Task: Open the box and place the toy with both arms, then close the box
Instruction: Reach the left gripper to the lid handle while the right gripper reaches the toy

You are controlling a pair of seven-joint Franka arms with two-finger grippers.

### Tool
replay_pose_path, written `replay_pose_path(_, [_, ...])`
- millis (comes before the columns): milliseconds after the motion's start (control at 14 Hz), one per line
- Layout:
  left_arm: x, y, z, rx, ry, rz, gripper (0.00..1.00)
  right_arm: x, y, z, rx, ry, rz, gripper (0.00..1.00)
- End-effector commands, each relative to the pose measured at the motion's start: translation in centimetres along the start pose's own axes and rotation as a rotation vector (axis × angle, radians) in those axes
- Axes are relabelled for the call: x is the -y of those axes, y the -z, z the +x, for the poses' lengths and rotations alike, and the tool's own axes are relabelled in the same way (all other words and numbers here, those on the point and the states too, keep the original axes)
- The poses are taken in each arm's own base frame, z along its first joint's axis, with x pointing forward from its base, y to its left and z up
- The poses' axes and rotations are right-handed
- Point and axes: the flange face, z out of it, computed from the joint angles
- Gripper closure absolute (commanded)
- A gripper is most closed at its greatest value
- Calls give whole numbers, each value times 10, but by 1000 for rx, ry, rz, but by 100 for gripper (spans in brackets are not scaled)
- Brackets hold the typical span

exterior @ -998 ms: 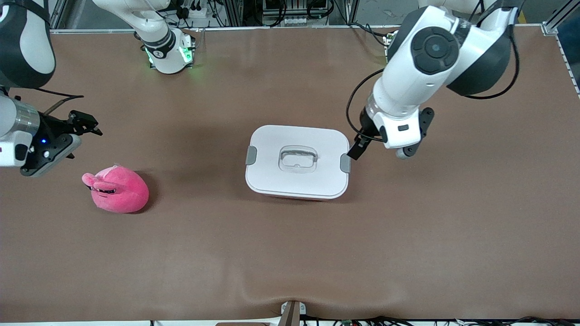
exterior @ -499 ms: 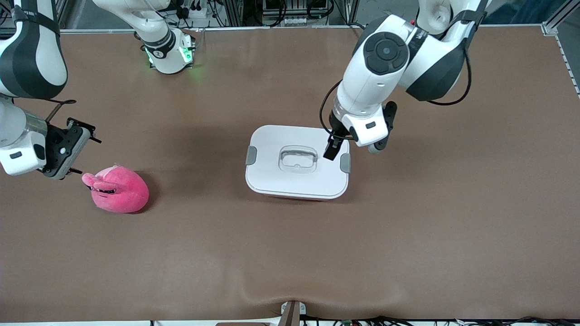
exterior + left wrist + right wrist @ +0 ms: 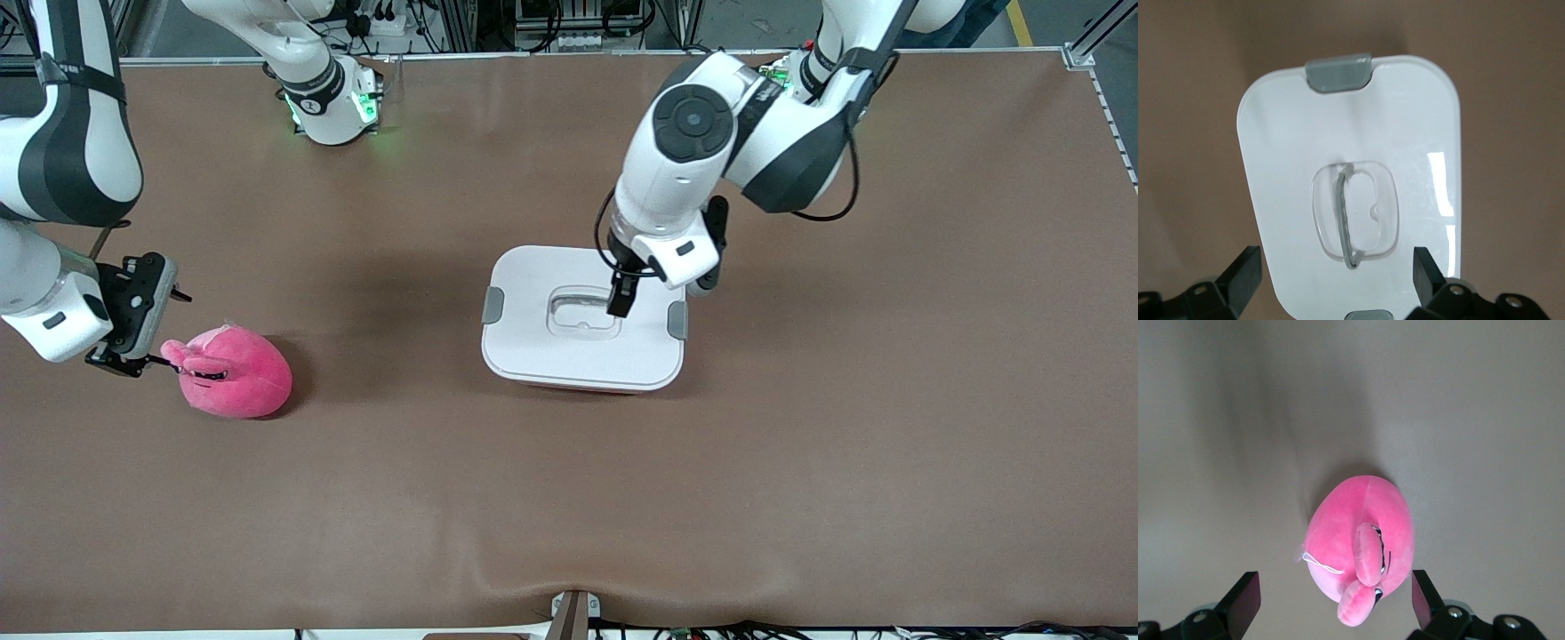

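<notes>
The toy (image 3: 233, 372) lay on the table (image 3: 569, 498) toward the right arm's end, the right gripper (image 3: 133, 356) spread wide high above it. The box (image 3: 582, 317) (lid on, both clips down) sat mid-table, the left gripper (image 3: 620, 300) over its handle (image 3: 582, 311), fingers apart.

the toy (image 3: 233, 371) lies on the table (image 3: 800, 444), toward the right arm's end from the box (image 3: 533, 347).

box (image 3: 582, 356): lid on, clips seemingly latched | toy (image 3: 236, 373): pink plush, well apart
</notes>
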Motion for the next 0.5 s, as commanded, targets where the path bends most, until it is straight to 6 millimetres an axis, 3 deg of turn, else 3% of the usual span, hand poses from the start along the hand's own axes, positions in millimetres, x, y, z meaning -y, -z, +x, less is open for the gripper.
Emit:
replay_pose_path(0, [-6,-14,-13,-11,67,-16,3,-10,-12,-10,7,55,-21,0])
replay_pose_path(71, [-1,-20,-25,-14,63,-24,3,-14,-18,-10,4,70,-33,0])
replay_pose_path(214, [2,-34,-36,-44,86,-45,2,-18,-39,-36,-31,18,-10,0])
replay_pose_path(428, [7,-52,-50,-100,100,-86,2,-24,-63,-44,-90,48,1,0])
